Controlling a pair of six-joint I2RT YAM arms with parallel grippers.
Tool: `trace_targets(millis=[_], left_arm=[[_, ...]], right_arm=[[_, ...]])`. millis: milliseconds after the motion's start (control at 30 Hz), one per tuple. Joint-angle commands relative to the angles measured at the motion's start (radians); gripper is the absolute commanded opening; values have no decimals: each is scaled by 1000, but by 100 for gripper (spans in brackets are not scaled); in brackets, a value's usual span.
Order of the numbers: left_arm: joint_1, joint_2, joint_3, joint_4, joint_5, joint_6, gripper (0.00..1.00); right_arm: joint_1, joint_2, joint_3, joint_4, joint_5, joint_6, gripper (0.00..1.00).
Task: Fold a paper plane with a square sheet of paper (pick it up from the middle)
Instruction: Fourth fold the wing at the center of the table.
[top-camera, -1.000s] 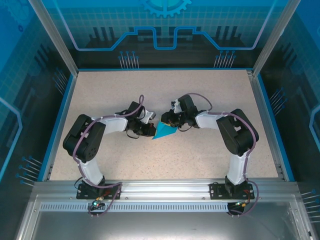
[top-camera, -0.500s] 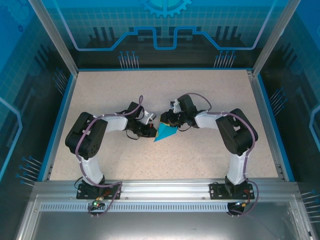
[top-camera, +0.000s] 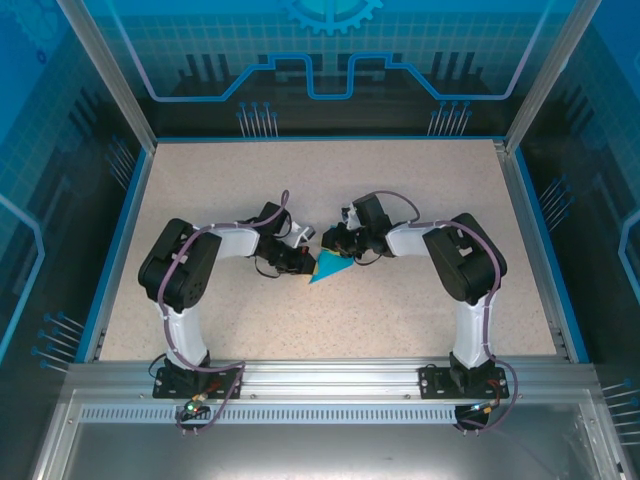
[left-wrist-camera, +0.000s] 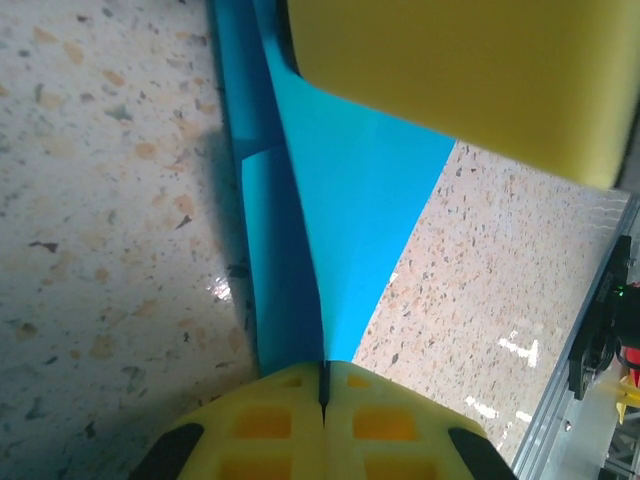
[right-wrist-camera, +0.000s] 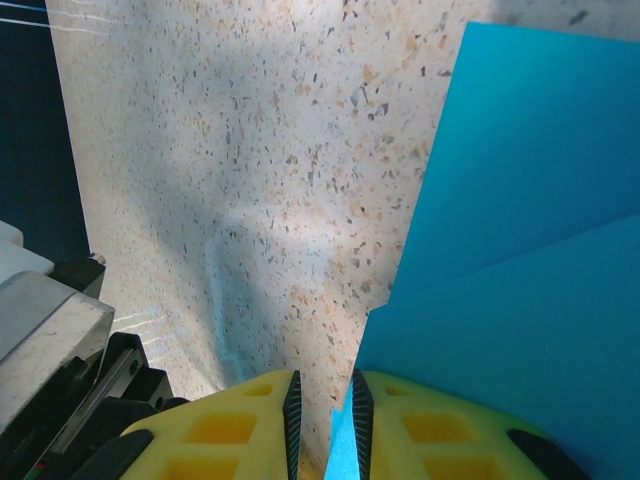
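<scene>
The square sheet of paper (top-camera: 328, 268) is teal-blue, partly folded, and lies at the table's middle between the two grippers. In the left wrist view the paper (left-wrist-camera: 350, 200) runs as a raised crease straight into my left gripper (left-wrist-camera: 324, 375), which is shut on its edge. A yellow finger (left-wrist-camera: 450, 70) of the other gripper presses over the sheet's far end. My right gripper (right-wrist-camera: 322, 400) stands narrowly open. The paper's (right-wrist-camera: 540, 250) edge lies just inside the gap against its right jaw, with bare table showing between the jaws. From above, the left gripper (top-camera: 308, 262) and right gripper (top-camera: 333, 245) meet at the paper.
The speckled beige table (top-camera: 400, 190) is ringed by a blue border and glass walls. An aluminium rail (top-camera: 330, 375) with both arm bases runs along the near edge. Free tabletop lies all round the paper.
Both arms' elbows have swung a little inward toward the middle. The paper and both grippers have stayed almost in place, the left still shut on the sheet.
</scene>
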Motion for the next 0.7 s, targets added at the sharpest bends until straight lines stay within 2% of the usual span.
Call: trace_targets(millis=[0, 267, 367, 567, 667], left_arm=[[9, 28, 34, -48, 35, 16, 0], [12, 54, 52, -83, 39, 16, 0], [12, 50, 46, -70, 38, 6, 3], [12, 22, 26, -50, 11, -9, 22], [12, -4, 10, -51, -18, -9, 25]], right_arm=[[-9, 18, 22, -20, 21, 0, 24], [-15, 41, 19, -10, 28, 7, 24], [-16, 61, 27, -8, 11, 6, 24], [-17, 68, 23, -12, 4, 0, 25], [-19, 66, 21, -32, 15, -3, 24]])
